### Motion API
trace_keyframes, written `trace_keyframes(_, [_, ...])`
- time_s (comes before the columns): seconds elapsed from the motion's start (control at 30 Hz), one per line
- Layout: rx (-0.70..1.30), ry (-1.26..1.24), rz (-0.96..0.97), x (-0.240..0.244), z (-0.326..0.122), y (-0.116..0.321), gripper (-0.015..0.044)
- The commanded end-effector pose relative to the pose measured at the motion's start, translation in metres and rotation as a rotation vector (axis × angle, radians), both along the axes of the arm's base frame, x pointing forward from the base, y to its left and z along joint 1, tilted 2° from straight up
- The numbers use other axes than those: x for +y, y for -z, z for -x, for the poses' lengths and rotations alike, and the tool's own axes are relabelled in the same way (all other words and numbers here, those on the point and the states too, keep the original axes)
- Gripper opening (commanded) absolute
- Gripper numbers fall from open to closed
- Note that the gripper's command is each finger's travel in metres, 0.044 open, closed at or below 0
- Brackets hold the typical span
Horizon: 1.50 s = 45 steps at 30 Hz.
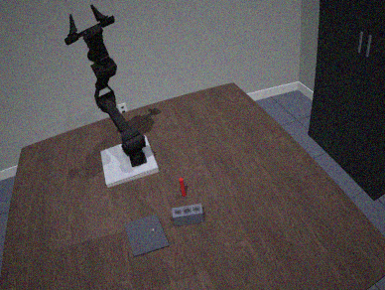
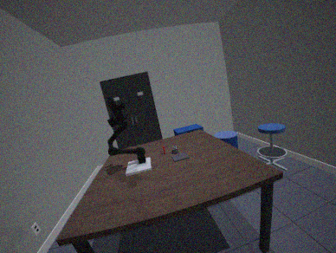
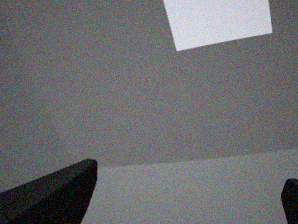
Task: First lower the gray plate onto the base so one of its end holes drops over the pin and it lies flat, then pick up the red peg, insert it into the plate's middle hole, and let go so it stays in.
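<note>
The gray plate (image 1: 188,218) (image 2: 175,152), a short bar with three dark holes in its top, rests on the table beside the base. The base (image 1: 144,242) (image 2: 181,158) is a flat dark gray square with a small pale pin (image 1: 153,229) standing up from it. The red peg (image 1: 183,188) (image 2: 164,151) stands upright behind the plate, toward the arm's side; what supports it is too small to tell. My gripper (image 1: 81,10) (image 3: 192,181) is open and empty, raised high above the table and pointing upward, far from all parts.
The arm stands on a white mount (image 1: 115,171) (image 2: 133,169) at the table's wall side. The brown table (image 1: 248,199) (image 2: 173,186) has its edges in view. A dark cabinet (image 1: 347,89) (image 2: 132,117) stands beyond it. Blue stools (image 2: 271,128) are off the table.
</note>
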State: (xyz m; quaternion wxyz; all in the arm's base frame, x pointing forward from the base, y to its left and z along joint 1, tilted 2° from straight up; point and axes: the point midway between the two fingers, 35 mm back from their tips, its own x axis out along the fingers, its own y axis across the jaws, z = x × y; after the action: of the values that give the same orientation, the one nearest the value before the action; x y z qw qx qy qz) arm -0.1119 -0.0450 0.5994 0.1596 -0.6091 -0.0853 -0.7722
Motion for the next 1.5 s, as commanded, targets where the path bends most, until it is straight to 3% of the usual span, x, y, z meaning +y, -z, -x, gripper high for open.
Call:
trace_keyframes(0.0, [0.0, 0.0, 0.0, 0.0, 0.0, 0.0, 0.0426])
trace_keyframes(0.1, [0.07, -0.047, 0.032, 0.007, -0.023, -0.01, 0.044])
trace_keyframes(0.33, [0.41, -0.28, 0.133, 0.041, -0.135, -0.033, 0.044])
trace_keyframes(0.5, [0.643, -0.444, 0.166, 0.065, -0.211, -0.025, 0.044])
trace_keyframes(0.73, [0.865, -0.594, 0.145, 0.084, -0.278, -0.007, 0.044])
trace_keyframes(1.13, [1.53, -0.965, -0.159, 0.132, -0.434, 0.104, 0.044])
trace_keyframes(1.47, [2.059, -1.081, -0.739, 0.157, -0.498, 0.249, 0.044])
